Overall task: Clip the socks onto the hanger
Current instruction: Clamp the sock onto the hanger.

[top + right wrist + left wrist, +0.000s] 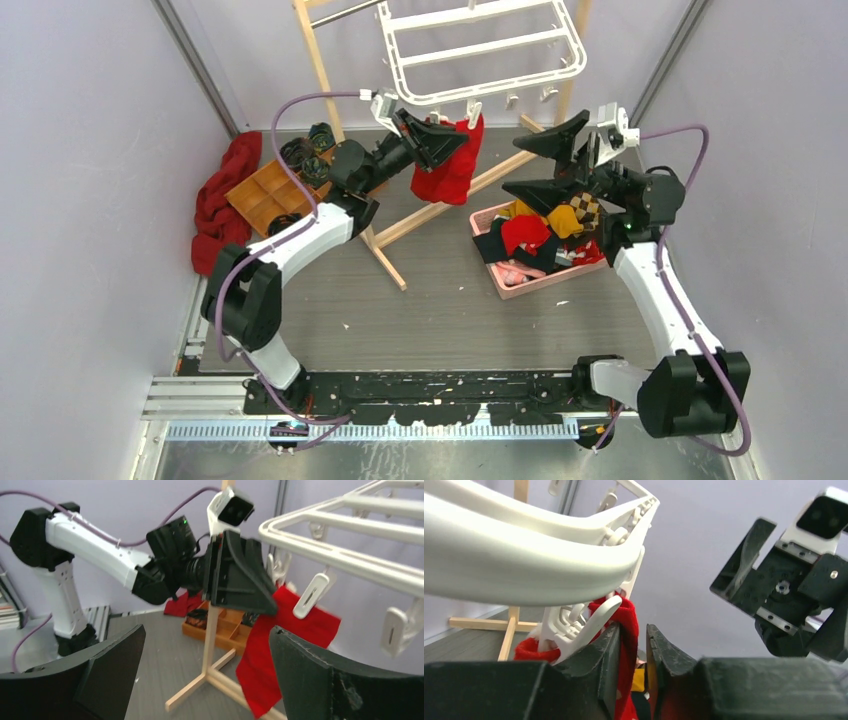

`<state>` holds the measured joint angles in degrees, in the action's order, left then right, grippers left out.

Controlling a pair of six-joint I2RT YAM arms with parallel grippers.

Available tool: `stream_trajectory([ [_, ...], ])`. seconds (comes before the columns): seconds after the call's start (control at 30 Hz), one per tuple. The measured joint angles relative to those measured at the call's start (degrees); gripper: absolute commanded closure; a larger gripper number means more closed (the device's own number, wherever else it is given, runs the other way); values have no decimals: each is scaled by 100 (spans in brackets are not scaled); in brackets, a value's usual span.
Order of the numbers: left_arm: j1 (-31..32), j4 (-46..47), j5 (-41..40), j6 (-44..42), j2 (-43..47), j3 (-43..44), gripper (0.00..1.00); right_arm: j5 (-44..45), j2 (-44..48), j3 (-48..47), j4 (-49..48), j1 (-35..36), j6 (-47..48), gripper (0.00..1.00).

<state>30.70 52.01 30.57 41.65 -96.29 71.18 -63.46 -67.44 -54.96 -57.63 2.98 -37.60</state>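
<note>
Sock (445, 165) hangs below hanger (480, 50), basket (520, 285) to right.

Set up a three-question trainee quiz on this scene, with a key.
1. True or false: the right gripper holds a sock.
2. The hanging red sock is fastened at:
A. a clip of the white hanger
B. the wooden rack
C. the wooden tray
3. Fill in: the heap of mixed garments on the right arm's side lies in a pink ____.

Key
1. False. Its jaws stand wide apart with nothing between them.
2. A.
3. basket.
</note>
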Motion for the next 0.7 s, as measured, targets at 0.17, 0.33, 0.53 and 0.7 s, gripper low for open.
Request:
stream_trajectory([
  [0.17, -31, -129, -210, -92, 391, -247, 47, -660, 592, 48, 1342, -448, 498, 0],
  [0.33, -35, -474, -426, -304, 1078, -772, 32, -811, 1274, -306, 4918, -918, 2817, 0],
  [0.53, 15, -1543, -564, -636, 2133, -1364, 25, -168, 1440, -813, 8214, -938, 4859, 0],
  [0.7, 13, -2660, -723, -898, 2896, -1534, 23, 389, 1121, -844, 9676, -1001, 5475, 0],
])
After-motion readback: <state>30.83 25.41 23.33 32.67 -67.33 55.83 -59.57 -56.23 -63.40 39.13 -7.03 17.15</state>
